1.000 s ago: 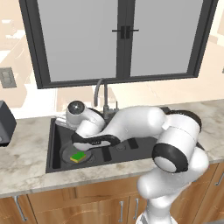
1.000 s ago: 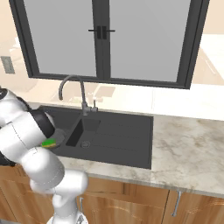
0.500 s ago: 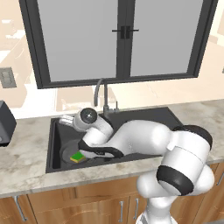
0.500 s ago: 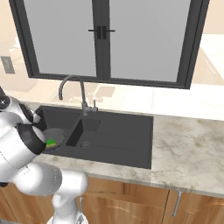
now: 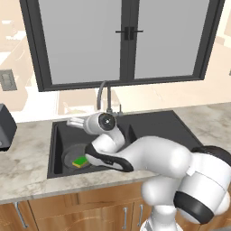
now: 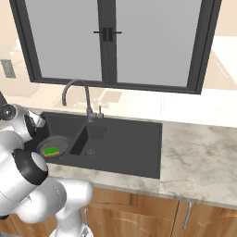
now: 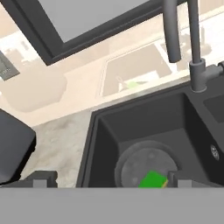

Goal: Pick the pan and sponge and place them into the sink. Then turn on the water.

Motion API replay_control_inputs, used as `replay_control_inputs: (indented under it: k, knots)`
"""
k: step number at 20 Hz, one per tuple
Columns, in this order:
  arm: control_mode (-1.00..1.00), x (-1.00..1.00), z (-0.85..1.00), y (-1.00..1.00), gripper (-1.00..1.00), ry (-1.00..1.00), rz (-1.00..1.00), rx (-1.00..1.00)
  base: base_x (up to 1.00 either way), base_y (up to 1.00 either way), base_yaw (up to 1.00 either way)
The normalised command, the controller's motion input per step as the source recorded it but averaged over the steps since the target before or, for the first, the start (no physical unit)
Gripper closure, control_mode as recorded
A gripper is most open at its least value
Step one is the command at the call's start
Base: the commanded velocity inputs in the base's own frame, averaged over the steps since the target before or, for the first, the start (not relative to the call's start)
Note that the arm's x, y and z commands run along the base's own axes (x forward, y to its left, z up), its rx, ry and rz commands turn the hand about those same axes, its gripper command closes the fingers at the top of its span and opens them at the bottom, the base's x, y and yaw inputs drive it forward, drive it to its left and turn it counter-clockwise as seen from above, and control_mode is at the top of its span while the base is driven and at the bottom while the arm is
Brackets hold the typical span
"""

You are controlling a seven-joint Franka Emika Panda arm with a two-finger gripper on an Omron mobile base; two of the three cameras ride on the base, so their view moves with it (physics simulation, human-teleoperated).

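Arm has swung lower over the sink (image 5: 58,149), gripper (image 7: 107,179) open and empty; pan (image 5: 74,155) and sponge (image 5: 81,162) apparently rest inside, faucet (image 6: 76,95) dry.

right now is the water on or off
Off. No stream falls from the faucet spout in the hand view, and the sink basins look dry.

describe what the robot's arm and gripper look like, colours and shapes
The arm is made of glossy white, rounded, bulbous segments joined by dark grey to black joint bands, with a round dark end cap at one joint. The gripper has two small dark grey, blocky finger tips. No cables show, but small markings do.
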Motion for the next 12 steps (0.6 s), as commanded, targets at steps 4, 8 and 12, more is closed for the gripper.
replay_control_inputs:
  k: [4, 8, 12]
  knots:
    - [-1.0, -0.34, 0.49, -0.06, -1.0, -0.09, 0.09, -0.02, 0.0, 0.0, 0.0]
    - [-1.0, -0.35, 0.48, -0.06, -1.0, -0.08, 0.06, -0.02, 0.0, 0.0, 0.0]
    - [-1.0, -0.31, 0.29, -0.16, -1.0, -0.11, 0.06, -0.01, 0.0, 0.0, 0.0]
